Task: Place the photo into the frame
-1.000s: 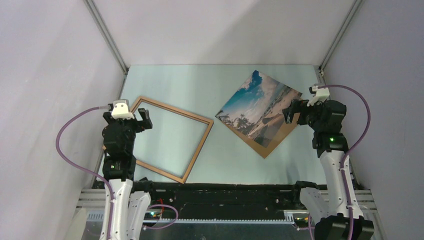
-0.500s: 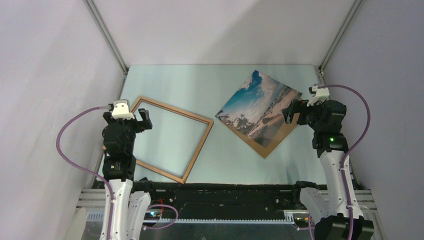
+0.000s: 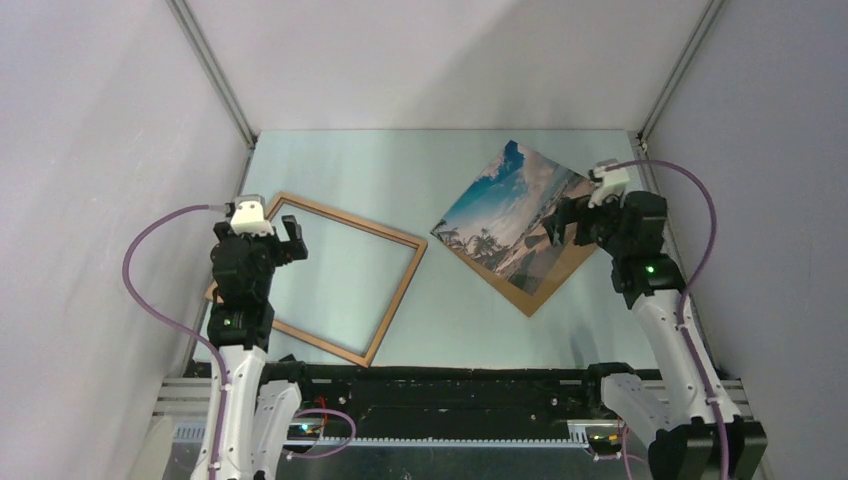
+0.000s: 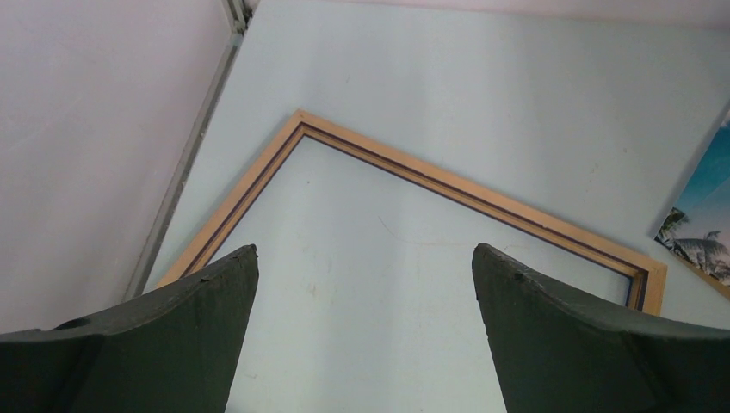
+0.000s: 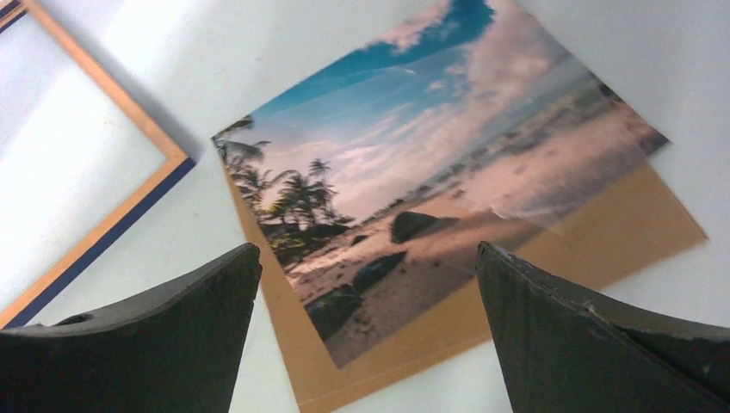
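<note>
both wrists tipped down. the left fingers (image 4: 172, 344), wide apart and empty, hovered over the thin wood-brown rectangular frame (image 4: 465, 185) flat on the pale blue bench (image 3: 450, 320). the right fingers (image 5: 585, 344), equally wide and empty, hung above the glossy beach photo (image 5: 413, 155), lying on a brown backing board (image 5: 620, 232) outside the frame, seemingly staged for pickup

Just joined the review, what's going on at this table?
Nothing is held yet. Both grippers are open: the left gripper hovers over the empty frame, the right gripper over the photo. The photo lies picture side up on a brown board, shifted so the board shows along its near edges. The frame lies flat on the table to the left of it, a small gap between them. The photo is not in the frame yet.
</note>
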